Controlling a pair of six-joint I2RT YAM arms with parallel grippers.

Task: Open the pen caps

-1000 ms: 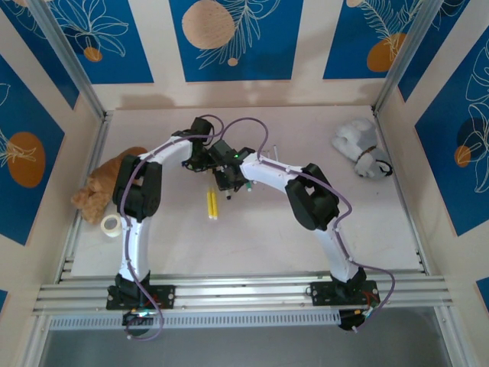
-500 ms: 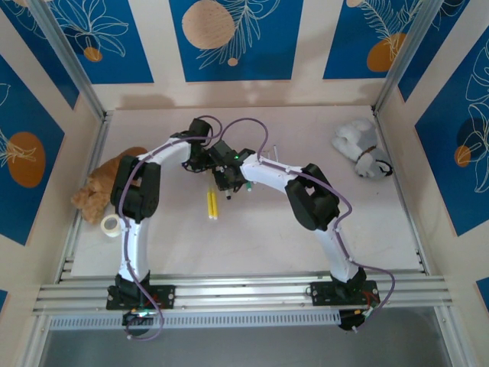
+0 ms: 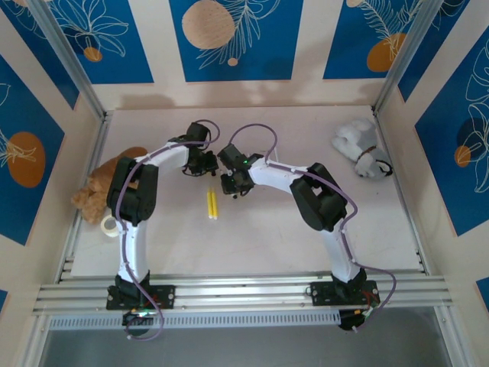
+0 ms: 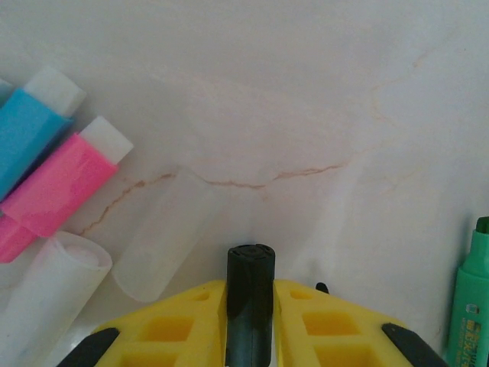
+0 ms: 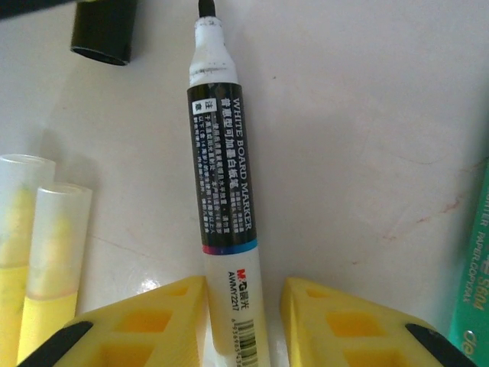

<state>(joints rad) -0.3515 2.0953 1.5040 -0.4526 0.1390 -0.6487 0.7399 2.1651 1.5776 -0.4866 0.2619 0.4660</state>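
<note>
The black cap (image 4: 250, 264) is off the whiteboard marker (image 5: 223, 176) and pinched in the left gripper (image 4: 250, 287). The right gripper (image 5: 243, 284) straddles the marker, but I cannot tell whether it clamps. The yellow highlighters (image 5: 46, 252) look capped, so work is left.

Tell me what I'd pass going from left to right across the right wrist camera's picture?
Two yellow highlighters with cloudy caps → black cap near the top → uncapped whiteboard marker down the middle → green pen at the right edge.
</note>
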